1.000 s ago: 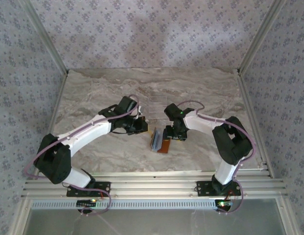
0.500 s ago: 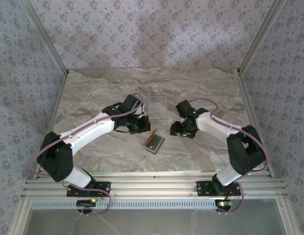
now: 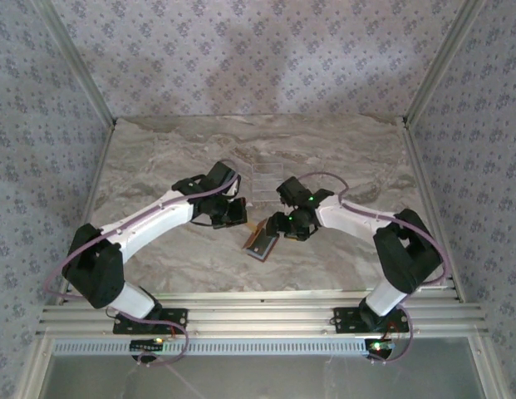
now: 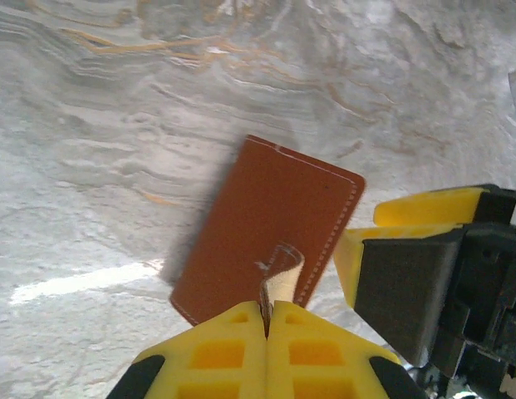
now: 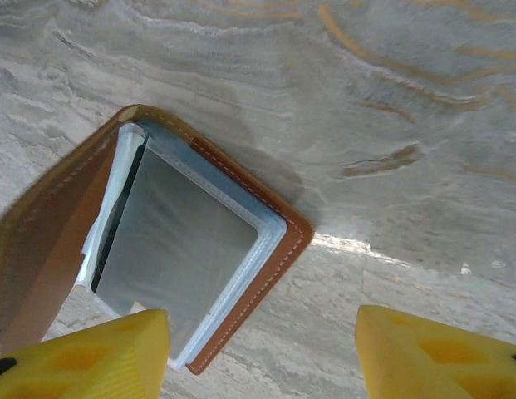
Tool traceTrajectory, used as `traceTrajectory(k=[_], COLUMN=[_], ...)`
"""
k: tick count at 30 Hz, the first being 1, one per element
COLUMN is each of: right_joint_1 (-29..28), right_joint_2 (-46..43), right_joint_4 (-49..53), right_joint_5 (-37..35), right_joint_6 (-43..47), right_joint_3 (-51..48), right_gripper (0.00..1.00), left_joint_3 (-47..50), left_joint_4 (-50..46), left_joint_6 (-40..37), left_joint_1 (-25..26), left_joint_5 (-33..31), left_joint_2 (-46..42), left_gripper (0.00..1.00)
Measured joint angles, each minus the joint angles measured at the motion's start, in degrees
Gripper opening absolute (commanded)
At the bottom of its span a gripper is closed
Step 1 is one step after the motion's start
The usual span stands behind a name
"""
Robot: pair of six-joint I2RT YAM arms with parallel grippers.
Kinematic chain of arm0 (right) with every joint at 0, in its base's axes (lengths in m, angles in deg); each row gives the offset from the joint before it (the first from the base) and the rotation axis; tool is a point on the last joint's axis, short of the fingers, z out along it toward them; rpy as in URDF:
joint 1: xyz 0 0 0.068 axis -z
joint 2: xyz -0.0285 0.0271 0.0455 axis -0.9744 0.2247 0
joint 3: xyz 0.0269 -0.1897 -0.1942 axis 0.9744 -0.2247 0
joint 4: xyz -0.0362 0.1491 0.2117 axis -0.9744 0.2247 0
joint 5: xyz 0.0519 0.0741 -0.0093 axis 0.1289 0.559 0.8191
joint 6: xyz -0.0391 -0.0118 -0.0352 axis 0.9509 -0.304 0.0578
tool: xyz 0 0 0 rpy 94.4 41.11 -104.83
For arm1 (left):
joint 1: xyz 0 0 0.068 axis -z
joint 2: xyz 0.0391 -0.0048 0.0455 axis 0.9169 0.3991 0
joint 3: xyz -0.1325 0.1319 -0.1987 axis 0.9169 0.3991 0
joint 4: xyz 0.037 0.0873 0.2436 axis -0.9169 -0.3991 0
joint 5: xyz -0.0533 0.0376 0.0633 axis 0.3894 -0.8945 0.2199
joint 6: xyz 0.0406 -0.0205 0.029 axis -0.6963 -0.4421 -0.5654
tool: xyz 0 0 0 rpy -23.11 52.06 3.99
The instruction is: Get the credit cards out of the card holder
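On table (image 3: 158, 166) centre, top view: holder (image 3: 262, 242) half-open btwn L gripper (image 3: 245, 218) and R gripper (image 3: 281, 226). L wrist: pinching raised holder (image 4: 266, 208) flap, fingers (image 4: 233, 349) fully together. R wrist: hovering over open holder (image 5: 199, 233), fingers (image 5: 83, 353) wide, gripping nothing; cards inside unclear.

In the middle of the worktop (image 3: 158, 158), the card holder (image 3: 262, 241), a credit card (image 5: 179, 241) inside it. Left end effector (image 3: 243, 216) touching its left side. Right end effector (image 3: 281, 226) close on its right.
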Motion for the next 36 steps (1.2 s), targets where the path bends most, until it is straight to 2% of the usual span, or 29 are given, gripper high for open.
traceTrajectory(k=[8, 15, 29, 32, 36], right_joint_1=[-3.34, -3.93, -3.98, -4.07, -4.70], right_joint_2=[6.34, 8.59, 8.85, 7.43, 5.18], right_joint_4=[-0.55, 2.05, 10.10, 11.69, 12.63], right_joint_5=[-0.76, -3.10, -6.99, -7.93, -8.24], right_joint_6=[-2.56, -2.80, -0.33, 0.20, 0.31], right_joint_3=[2.08, 5.14, 13.14, 15.21, 17.99], right_gripper=[0.63, 0.62, 0.62, 0.55, 0.54], left_joint_3=[2.56, 4.46, 10.80, 10.88, 10.01], left_joint_4=[-2.86, -6.69, -7.17, -5.95, -5.11], left_joint_6=[-1.25, -4.37, -7.39, -7.39, -7.61], left_joint_1=[-3.45, -6.93, -5.77, -4.98, -3.56], left_joint_5=[-2.97, -6.47, -7.93, -7.91, -7.93], left_joint_2=[0.00, 0.13, 6.80, 7.15, 8.44], left_gripper=[0.01, 0.02, 0.04, 0.04, 0.04])
